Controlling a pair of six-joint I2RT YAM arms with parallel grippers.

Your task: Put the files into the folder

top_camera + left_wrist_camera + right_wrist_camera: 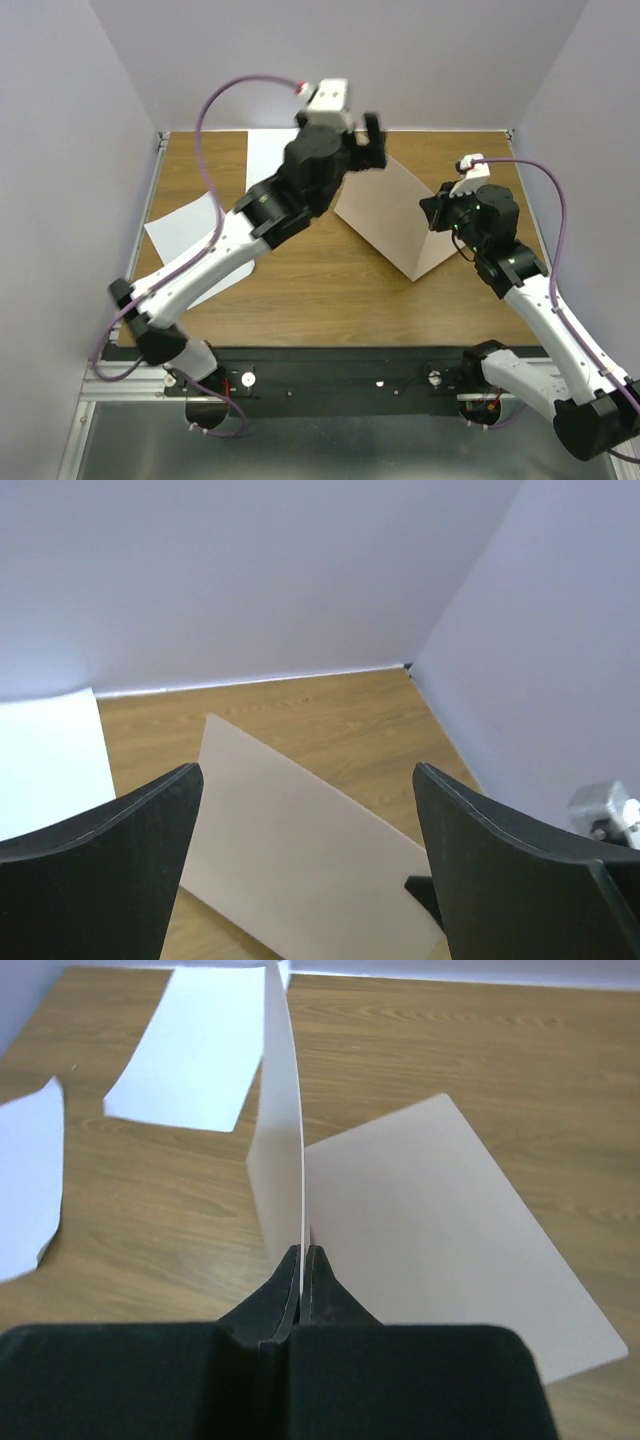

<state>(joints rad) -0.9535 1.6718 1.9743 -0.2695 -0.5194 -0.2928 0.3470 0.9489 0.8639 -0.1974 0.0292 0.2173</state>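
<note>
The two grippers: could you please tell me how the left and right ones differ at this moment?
The left gripper is open, while the right gripper is shut. The left holds nothing, whereas the right pinches the raised leaf of the folder. Both have black fingers.

White arm links (215, 252), black joints (315, 165), purple cables (198, 140), black gripper fingers (100, 880)
</note>
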